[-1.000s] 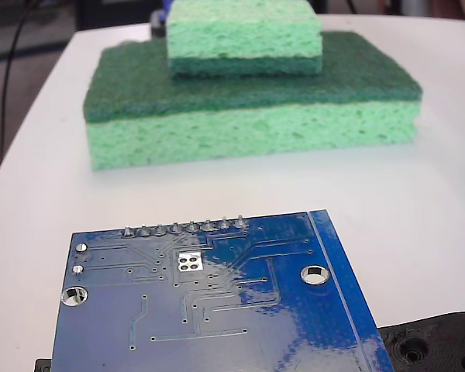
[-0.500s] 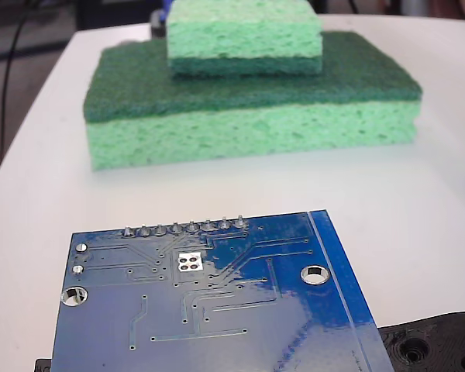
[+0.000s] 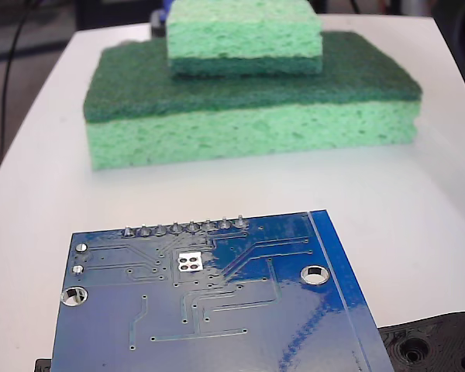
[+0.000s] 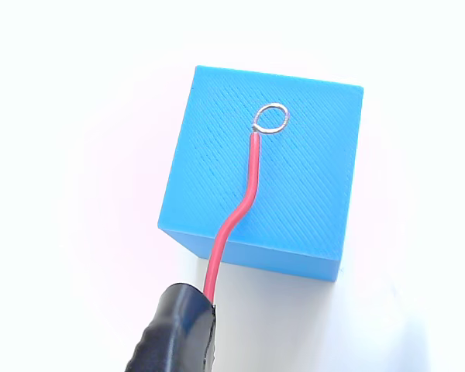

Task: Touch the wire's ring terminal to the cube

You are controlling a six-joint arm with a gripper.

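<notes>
Seemingly we are near the end of the job, or at it. In the wrist view the ring (image 4: 270,118) sits over the top face of the cube (image 4: 294,186), toward its far edge and well inside the outline. From straight above we cannot tell whether metal rests on plastic or hangs just over it. If there is a gap, we judge that only a short descent is left; the aim across the face already looks good.

The cube is bright blue plastic with sharp edges, and its top is scored with fine diagonal lines, like a printed part. The ring is a thin loop of bare silver wire, slightly oval. It ends a red wire (image 4: 248,186) that bends in a soft S and runs back into a glossy black sleeve (image 4: 178,333) at the bottom of the frame. The fingers do not show plainly, so we cannot tell whether they are clenched or released. The desk (image 4: 77,155) under the cube is plain white.

The fixed view does not show the ring. It shows a wide green slab (image 3: 248,132), porous, with a dark scouring top. A smaller sponge (image 3: 244,35) lies on the slab, and a shiny blue circuit board (image 3: 217,310) sits close to the lens.
</notes>
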